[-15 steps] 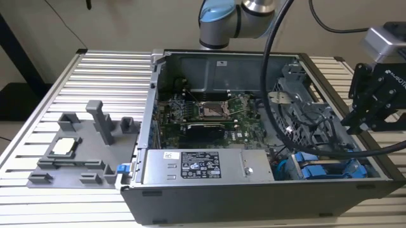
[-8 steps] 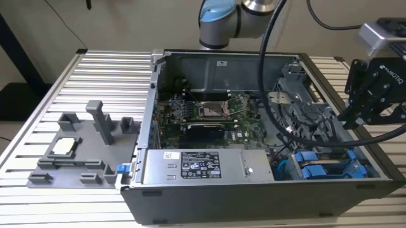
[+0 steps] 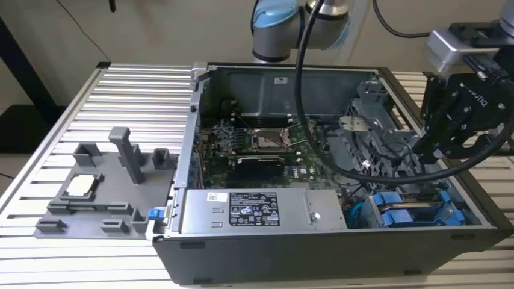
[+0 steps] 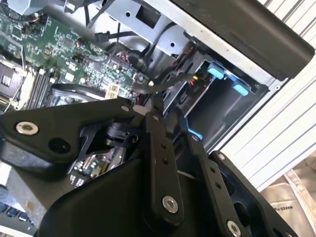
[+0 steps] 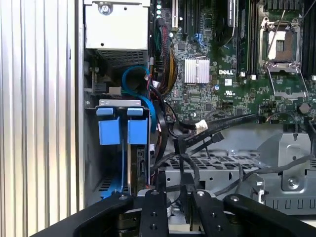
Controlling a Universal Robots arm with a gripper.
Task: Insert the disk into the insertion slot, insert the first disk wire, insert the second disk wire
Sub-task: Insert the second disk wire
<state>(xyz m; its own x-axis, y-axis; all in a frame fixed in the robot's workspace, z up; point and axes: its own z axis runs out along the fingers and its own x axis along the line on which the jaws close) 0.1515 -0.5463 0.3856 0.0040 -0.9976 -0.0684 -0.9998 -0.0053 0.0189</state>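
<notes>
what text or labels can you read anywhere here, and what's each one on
Power-supply sticker: black-and-white print, too small to read.
Motherboard: white brand mark, left unquoted.
Gripper: pale brand lettering on its body, left unquoted.
Silvery bag: print too small to read.

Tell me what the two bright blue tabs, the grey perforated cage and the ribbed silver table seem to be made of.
Two bright blue tabs: likely moulded plastic, uniform colour, soft sheen. Grey perforated cage: probably sheet metal, thin with punched holes. Ribbed silver table: looks like aluminium profile, with straight parallel grooves.
</notes>
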